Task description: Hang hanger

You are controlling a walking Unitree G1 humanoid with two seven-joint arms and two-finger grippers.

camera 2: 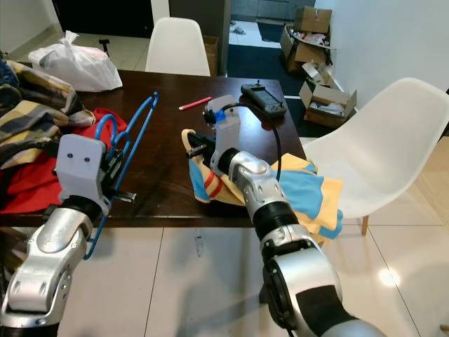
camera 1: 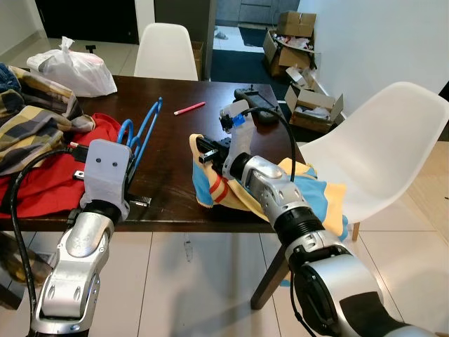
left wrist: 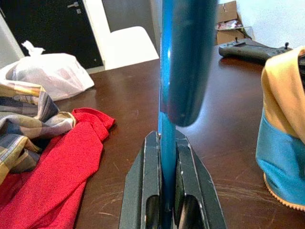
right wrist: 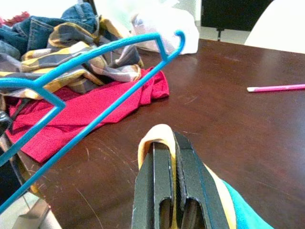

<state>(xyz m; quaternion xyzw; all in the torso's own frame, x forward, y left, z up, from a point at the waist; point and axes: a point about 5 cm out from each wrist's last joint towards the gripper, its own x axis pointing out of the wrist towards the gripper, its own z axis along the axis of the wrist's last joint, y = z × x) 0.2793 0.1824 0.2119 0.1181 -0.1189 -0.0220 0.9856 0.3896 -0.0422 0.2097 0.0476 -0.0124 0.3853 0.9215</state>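
Over the desk's (camera 1: pixel 175 147) near edge: blue hanger (camera 1: pixel 144 130) and shirt held.
The left gripper (left wrist: pixel 166 191) pinches the hanger, hook pointing away; the right gripper (right wrist: pixel 172 191) pinches the yellow-and-blue shirt (camera 1: pixel 309 189) beside bare desk.

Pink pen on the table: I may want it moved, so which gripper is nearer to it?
Right. The right gripper, shut on the shirt, sits just short of the pen. The left gripper, shut on the hanger, is farther back at the table's near edge.
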